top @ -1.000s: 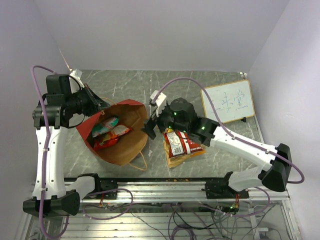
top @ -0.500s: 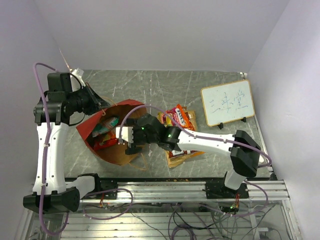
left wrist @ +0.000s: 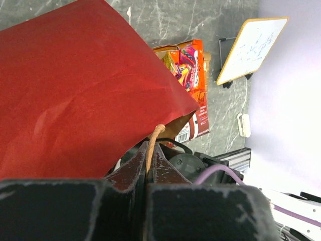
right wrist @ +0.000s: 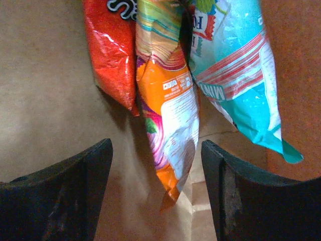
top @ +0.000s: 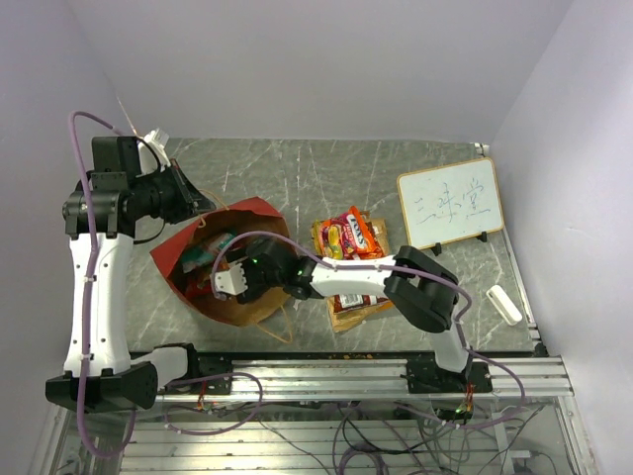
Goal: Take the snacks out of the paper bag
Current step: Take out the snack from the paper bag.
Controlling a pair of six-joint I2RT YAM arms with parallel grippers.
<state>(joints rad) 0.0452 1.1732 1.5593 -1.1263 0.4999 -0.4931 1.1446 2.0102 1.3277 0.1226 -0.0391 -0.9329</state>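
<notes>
The large red paper bag [top: 259,297], brown kraft inside, holds a teal crinkly snack packet [right wrist: 241,75], an orange packet [right wrist: 168,110] and a red packet [right wrist: 113,55]. We read "FO" and "MINI" on the teal one; scribbles on the white framed whiteboard [top: 450,203], well right of the bag, are illegible. Just right of the bag lie more packets [top: 348,236]. Our right gripper [right wrist: 156,150] sits inside the bag, jaws wide apart astride the orange packet's tip, gripping nothing. Our left gripper [left wrist: 150,150] pinches the bag's tan twine handle [left wrist: 155,133].
</notes>
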